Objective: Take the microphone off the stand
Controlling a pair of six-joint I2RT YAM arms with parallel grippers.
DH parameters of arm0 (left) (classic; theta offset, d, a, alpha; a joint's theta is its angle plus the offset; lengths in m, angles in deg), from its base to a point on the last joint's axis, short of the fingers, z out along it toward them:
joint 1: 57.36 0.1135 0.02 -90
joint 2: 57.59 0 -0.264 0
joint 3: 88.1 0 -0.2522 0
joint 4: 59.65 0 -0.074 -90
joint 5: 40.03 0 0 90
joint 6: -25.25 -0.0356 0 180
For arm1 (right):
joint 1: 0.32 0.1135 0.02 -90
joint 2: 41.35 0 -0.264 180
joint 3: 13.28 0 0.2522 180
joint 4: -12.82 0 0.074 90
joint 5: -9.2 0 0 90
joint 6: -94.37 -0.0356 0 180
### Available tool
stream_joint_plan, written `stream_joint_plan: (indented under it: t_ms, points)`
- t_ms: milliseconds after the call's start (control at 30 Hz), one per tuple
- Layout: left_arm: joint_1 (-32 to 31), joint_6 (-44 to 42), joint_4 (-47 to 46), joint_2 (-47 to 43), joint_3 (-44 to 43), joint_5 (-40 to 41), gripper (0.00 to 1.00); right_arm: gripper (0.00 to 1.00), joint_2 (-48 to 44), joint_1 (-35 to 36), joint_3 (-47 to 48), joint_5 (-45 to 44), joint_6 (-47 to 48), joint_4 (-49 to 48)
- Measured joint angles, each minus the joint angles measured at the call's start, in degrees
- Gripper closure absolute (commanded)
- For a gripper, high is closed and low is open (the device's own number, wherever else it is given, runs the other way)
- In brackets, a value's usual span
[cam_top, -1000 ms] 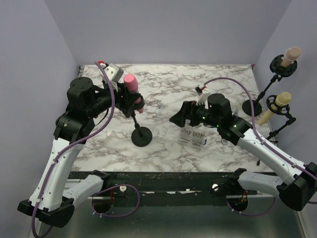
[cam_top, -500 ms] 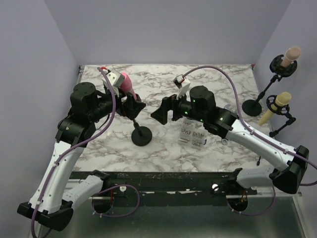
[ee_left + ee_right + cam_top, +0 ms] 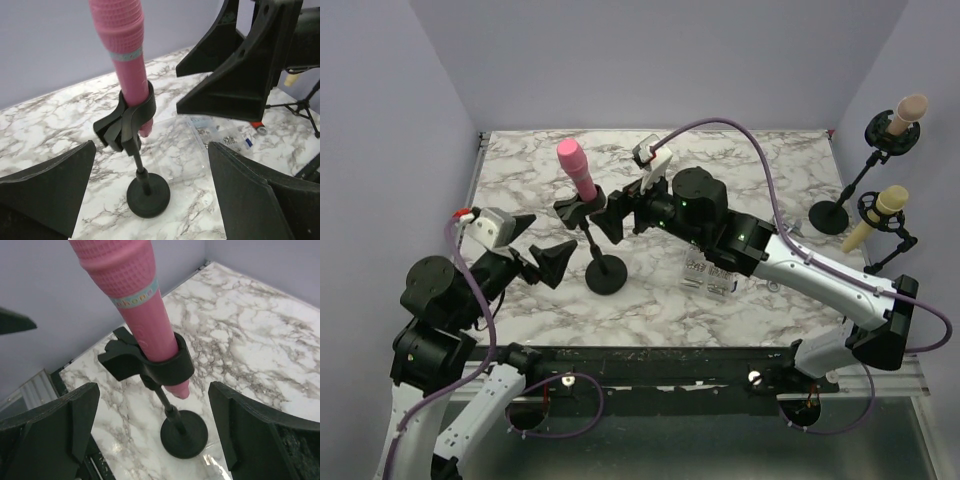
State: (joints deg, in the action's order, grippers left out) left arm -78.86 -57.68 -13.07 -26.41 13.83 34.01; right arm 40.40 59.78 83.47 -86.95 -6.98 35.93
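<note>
Currently a pink mic (image 3: pixel 575 172) stands almost upright, head up, in the black clip (image 3: pixel 582 205) of a small round-based stand (image 3: pixel 606 277), left of centre in the overhead view of a marbled bench (image 3: pixel 770 160). The left gripper (image 3: pixel 548 240) sits in the lower left, well apart from the stand, jaws wide and empty. The right gripper (image 3: pixel 605 215) is just beside the clip on its right, jaws also wide and empty. The mic looks rigid and light, probably plastic, with a ridged head and a smooth handle that tapers downward. The clip seems to hold it by friction alone. The best hold is likely on the handle just above the clip, or on the ridged head, where slipping is less likely. The stand looks light and narrow-footed, so it may tip or lift with the mic unless its stem is steadied. The overhead view shows both arms, a clear box (image 3: pixel 710 272) of small parts right of the stand, and two spare mics (image 3: pixel 890 205) at the right edge of the frame. The left wrist view shows the mic (image 3: pixel 125 60) framed between its own jaws, its tail poking out below the clip (image 3: pixel 131 117), with the right gripper's fingers (image 3: pixel 240 75) looming at upper right. The right wrist view shows the lettered teal band on the mic (image 3: pixel 135 300) and the clip (image 3: pixel 155 365) wrapping round the handle.
</note>
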Motion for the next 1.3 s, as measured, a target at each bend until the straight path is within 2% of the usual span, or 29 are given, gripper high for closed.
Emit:
stream_joint_plan:
  t_ms: [267, 433, 467, 533, 600, 633, 733, 800, 967, 1133, 1300]
  points:
    - [0.0, 4.2, -0.5, -12.9, 9.9, 10.6, 0.01, 0.0, 8.5, 3.8, 12.1, -12.1, 4.9, -1.0]
    - [0.0, 5.9, -0.6, -14.7, 11.0, 12.9, 0.01, 0.01, 15.0, 4.9, 17.7, -20.2, 7.1, -2.5]
    - [0.0, 6.0, -0.6, -14.7, 11.0, 13.1, 0.01, 0.06, 16.2, 5.0, 18.6, -21.1, 7.5, -2.7]
    - [0.0, 6.3, -0.6, -14.6, 11.0, 13.6, 0.01, 0.32, 19.1, 5.0, 20.7, -23.1, 8.1, -2.8]
    - [0.0, 6.3, -0.6, -14.4, 10.8, 13.9, 0.01, 0.52, 21.8, 5.0, 22.8, -24.7, 8.8, -2.6]
    - [0.0, 6.3, -0.6, -14.3, 10.6, 14.0, 0.01, 0.58, 22.9, 5.0, 23.7, -25.0, 8.9, -2.4]
    - [0.0, 6.5, -0.6, -14.1, 10.6, 14.0, 0.01, 0.86, 24.5, 5.0, 24.7, -25.6, 9.8, -2.3]
    - [0.0, 6.5, -0.5, -14.0, 10.6, 14.1, 0.01, 0.99, 24.3, 5.0, 24.7, -24.8, 9.9, -2.0]
    - [0.0, 6.8, 0.2, -13.9, 10.6, 14.1, 0.01, 0.99, 23.3, 4.9, 23.5, -16.9, 10.3, -2.5]
    - [0.0, 8.4, 2.6, -13.5, 10.1, 16.0, 0.01, 0.99, 19.8, 4.9, 16.8, -6.1, 9.6, -6.2]
    - [0.0, 9.7, 3.8, -11.0, 9.6, 16.5, 0.01, 0.99, 18.8, 5.0, 15.2, -0.3, 9.0, -8.0]
